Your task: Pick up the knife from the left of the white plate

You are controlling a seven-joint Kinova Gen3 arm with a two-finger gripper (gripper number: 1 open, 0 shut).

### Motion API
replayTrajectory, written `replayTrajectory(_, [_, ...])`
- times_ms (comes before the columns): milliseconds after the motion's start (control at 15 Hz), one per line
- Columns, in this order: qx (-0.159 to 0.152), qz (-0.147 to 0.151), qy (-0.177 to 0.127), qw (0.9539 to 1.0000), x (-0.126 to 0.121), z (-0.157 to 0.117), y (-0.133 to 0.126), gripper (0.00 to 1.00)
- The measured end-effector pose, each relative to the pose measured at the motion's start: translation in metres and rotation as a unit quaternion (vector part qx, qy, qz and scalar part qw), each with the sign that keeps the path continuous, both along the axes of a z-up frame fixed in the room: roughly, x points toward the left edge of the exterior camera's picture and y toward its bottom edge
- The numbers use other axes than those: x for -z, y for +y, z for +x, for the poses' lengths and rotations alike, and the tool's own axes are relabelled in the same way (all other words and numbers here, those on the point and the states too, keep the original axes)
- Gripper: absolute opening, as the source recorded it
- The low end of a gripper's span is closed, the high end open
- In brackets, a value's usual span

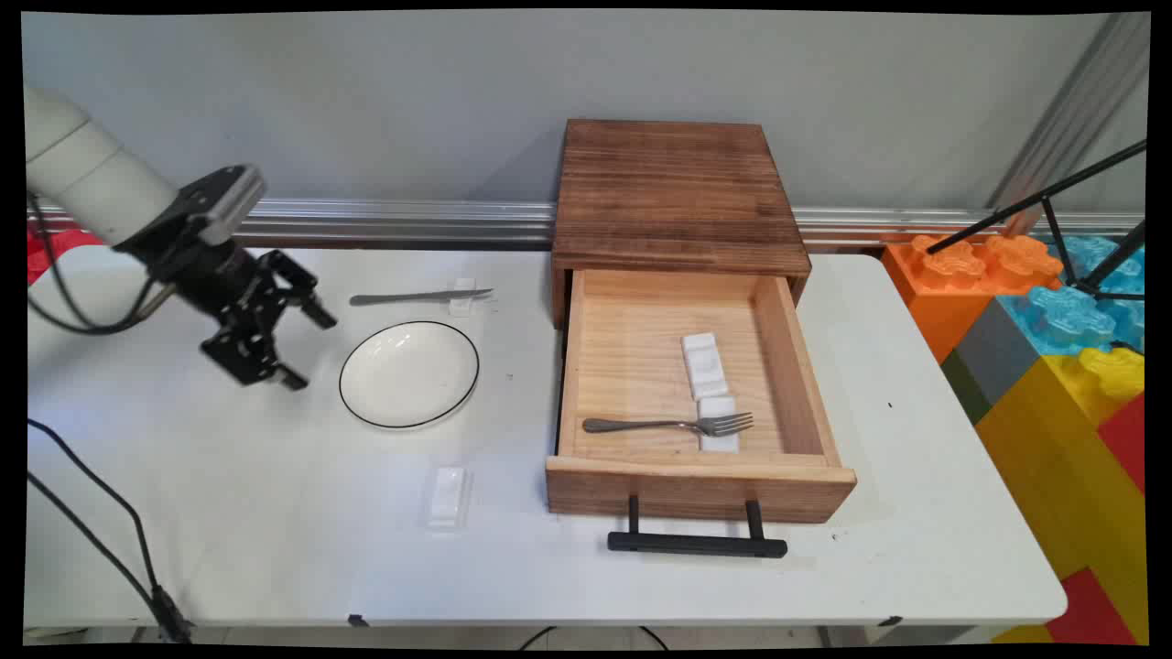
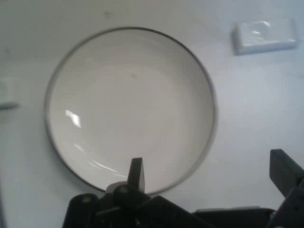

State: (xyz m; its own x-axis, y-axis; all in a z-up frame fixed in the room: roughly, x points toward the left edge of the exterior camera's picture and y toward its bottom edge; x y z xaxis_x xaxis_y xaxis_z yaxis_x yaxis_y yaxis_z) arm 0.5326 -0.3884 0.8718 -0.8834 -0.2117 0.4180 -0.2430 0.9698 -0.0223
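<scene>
The white plate (image 1: 409, 373), round, shallow and rimmed with a thin dark line, lies bare on the white table (image 1: 275, 531) left of centre, its glazed surface catching small highlights. Just to its left hangs the black gripper (image 1: 307, 348), fingers spread wide apart and holding nothing, tilted toward the plate from the white arm (image 1: 92, 174) that enters at upper left; in the hand view the plate (image 2: 130, 109) fills most of the frame ahead of the parted fingertips (image 2: 136, 172). Beyond the plate's far edge a knife (image 1: 417, 297) lies with its blade end across a small white rest (image 1: 463, 297). Near the plate's near-right side sits another white rest (image 1: 448, 497), alone on the table. To the right stands a wooden drawer box (image 1: 676, 197) with its drawer (image 1: 797, 384) pulled out, black handle (image 1: 696, 544) toward the near edge. Inside lie two white rests (image 1: 703, 364), end to end, and a fork (image 1: 673, 425) whose tines lie on the nearer one. Coloured toy blocks (image 1: 1053, 348) stand at the table's right end.
</scene>
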Motion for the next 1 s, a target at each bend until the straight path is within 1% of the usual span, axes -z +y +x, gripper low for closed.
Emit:
replayTrajectory(200, [-0.006, -0.032, 0.000, 0.9995, -0.003, -0.007, -0.031, 1.00])
replayTrajectory(333, [-0.008, -0.044, 0.000, 0.9990, -0.003, -0.008, -0.046, 1.00])
replayTrajectory(533, [-0.008, -0.064, -0.002, 0.9979, 0.000, -0.009, -0.077, 1.00])
replayTrajectory(800, [0.003, -0.079, -0.005, 0.9968, 0.011, -0.004, -0.128, 1.00])
replayTrajectory(1000, [0.006, -0.080, -0.005, 0.9968, 0.019, 0.006, -0.163, 1.00])
